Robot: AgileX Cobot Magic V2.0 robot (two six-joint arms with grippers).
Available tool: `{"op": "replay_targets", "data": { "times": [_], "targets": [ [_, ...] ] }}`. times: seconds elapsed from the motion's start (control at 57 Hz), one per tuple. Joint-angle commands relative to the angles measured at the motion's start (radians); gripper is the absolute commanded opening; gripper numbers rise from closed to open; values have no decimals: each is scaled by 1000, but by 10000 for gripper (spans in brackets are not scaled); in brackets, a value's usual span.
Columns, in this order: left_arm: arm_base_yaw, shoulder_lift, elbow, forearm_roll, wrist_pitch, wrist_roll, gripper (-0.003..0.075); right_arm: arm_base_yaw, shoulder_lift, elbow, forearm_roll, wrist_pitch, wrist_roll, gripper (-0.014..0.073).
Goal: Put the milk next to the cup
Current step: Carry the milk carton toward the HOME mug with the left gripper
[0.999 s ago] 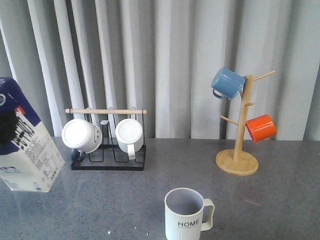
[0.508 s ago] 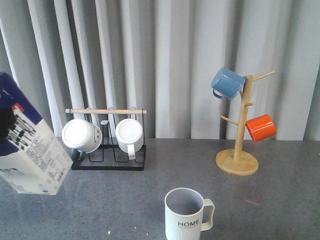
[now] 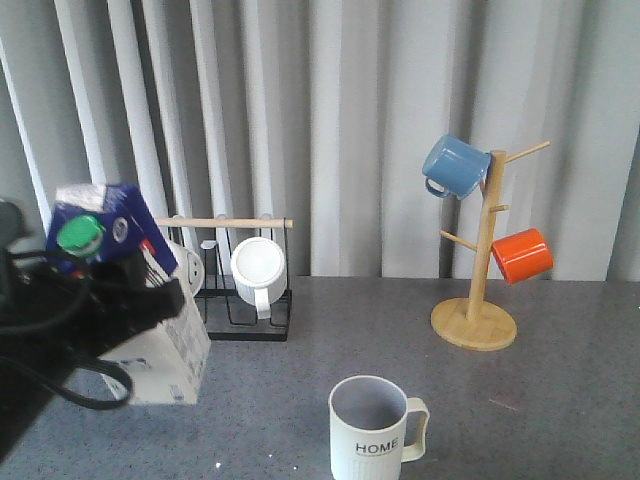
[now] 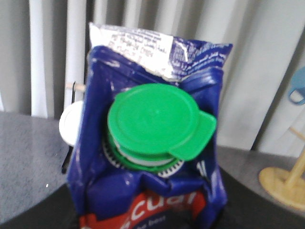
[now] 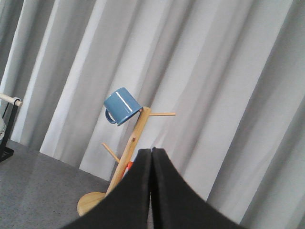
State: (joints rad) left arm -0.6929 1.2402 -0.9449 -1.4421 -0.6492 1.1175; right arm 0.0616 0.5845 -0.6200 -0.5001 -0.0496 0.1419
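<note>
Moved right toward the cup (image 3: 373, 430), the milk (image 3: 128, 300) sits tilted, clamped between the left fingers (image 3: 150, 300).

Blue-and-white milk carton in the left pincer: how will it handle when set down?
The blue-and-white gable-top milk carton is tall and held tilted, so it may tip if released unevenly. Its creased cardboard top suggests the walls dent under squeeze. The green cap looks shut; spilling seems unlikely.

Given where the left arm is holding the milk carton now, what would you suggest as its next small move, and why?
Probably carry the milk further toward the robot's right, toward the cup. The left gripper holds the carton tilted, well left of the HOME mug, with bare table between them. It likely needs levelling before being set down beside the mug.
</note>
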Motion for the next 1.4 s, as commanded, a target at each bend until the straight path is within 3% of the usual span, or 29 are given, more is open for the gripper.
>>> {"op": "replay_targets", "data": {
  "times": [0.0, 0.368, 0.736, 1.385],
  "targets": [
    [-64, 54, -40, 13, -48, 11, 237, -6, 4, -31, -4, -61, 3, -8],
    [-188, 276, -152, -47, -95, -16, 237, -6, 4, -31, -4, -61, 3, -8],
    [-192, 356, -187, -22, -144, -119, 237, -6, 4, -31, -4, -61, 3, -8],
    [-193, 460, -187, -1, -145, -120, 237, -6, 4, -31, -4, -61, 3, -8]
  ]
}}
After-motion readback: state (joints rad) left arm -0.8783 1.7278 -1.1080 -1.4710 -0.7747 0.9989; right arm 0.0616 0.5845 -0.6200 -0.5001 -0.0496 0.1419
